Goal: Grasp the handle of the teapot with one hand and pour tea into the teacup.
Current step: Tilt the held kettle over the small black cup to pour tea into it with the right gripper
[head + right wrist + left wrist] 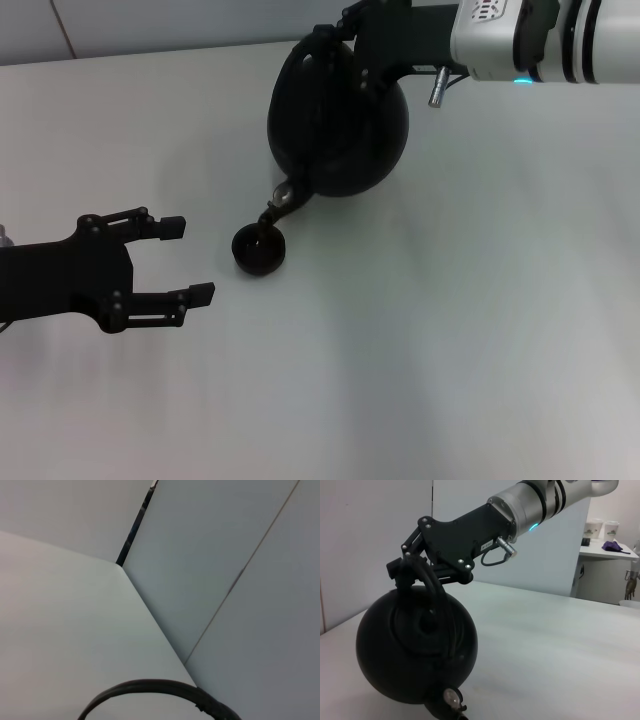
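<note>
From the head view we see the right arm reach in from the far right, its right end effector [345, 40] clenched on the handle [318, 38] of the teapot [338, 125], which tips its spout [283, 196] down over the teacup [259, 249] on the worktop [480, 300]. The left end effector [180, 262] hovers near left, fingers spread, holding nothing.

The left wrist view shows us the clamp on the hoop and the pot tilted.

The right wrist view gives us only the handle's arc.
</note>
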{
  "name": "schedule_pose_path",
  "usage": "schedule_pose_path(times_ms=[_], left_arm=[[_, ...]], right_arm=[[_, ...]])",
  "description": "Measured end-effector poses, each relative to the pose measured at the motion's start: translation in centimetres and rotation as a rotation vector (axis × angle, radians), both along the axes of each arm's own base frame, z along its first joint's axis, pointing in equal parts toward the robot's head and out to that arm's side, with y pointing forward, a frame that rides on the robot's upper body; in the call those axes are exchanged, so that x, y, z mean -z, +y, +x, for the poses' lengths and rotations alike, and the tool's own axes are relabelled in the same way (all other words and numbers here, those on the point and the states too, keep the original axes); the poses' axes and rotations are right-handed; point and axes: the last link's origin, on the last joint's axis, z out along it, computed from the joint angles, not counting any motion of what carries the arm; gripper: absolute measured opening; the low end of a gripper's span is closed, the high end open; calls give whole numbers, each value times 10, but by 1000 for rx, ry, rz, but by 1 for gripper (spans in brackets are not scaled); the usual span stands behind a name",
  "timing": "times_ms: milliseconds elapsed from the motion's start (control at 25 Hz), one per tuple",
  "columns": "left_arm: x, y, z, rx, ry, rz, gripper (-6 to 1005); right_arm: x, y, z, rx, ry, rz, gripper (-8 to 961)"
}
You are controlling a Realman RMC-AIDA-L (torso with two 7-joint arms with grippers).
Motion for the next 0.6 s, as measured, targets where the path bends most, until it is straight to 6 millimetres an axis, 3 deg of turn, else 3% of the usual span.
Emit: schedule_pose_path(times_ms=[600], left_arm=[[1, 0, 1, 1, -3, 0, 859]], right_arm=[[0, -1, -6, -39, -42, 4, 116]])
